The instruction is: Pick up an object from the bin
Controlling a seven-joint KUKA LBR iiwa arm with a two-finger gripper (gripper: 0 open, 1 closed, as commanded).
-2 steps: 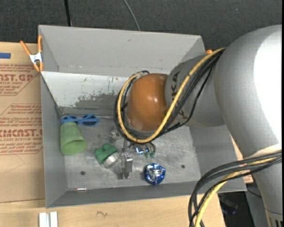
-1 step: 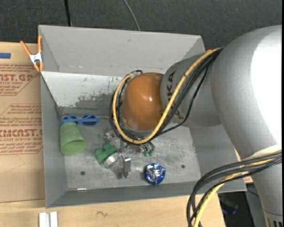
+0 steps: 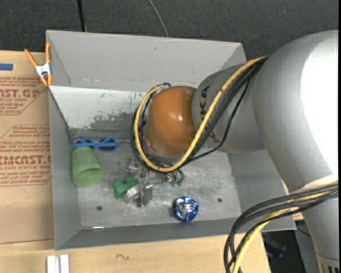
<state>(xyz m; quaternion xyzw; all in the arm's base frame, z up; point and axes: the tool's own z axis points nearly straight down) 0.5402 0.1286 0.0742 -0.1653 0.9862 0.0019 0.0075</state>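
We read red print, "CAST" and "CAST ACRYLIC", on the brown cardboard sheet at the left; black letters "KA" mark the grey robot arm.

Arm in from R — gripper low, pointing down.

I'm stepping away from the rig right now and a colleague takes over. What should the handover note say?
Gripper: low in the middle of the bin; open or shut cannot be told.
Things: a small dark green piece is right beside the gripper. A light green cup lies on its side at left, with a blue glasses-shaped toy behind it. A blue-and-white ball sits near the front.
Done: arm is down in the bin.
Left: confirm a grasp, probably on the green piece, then lift.
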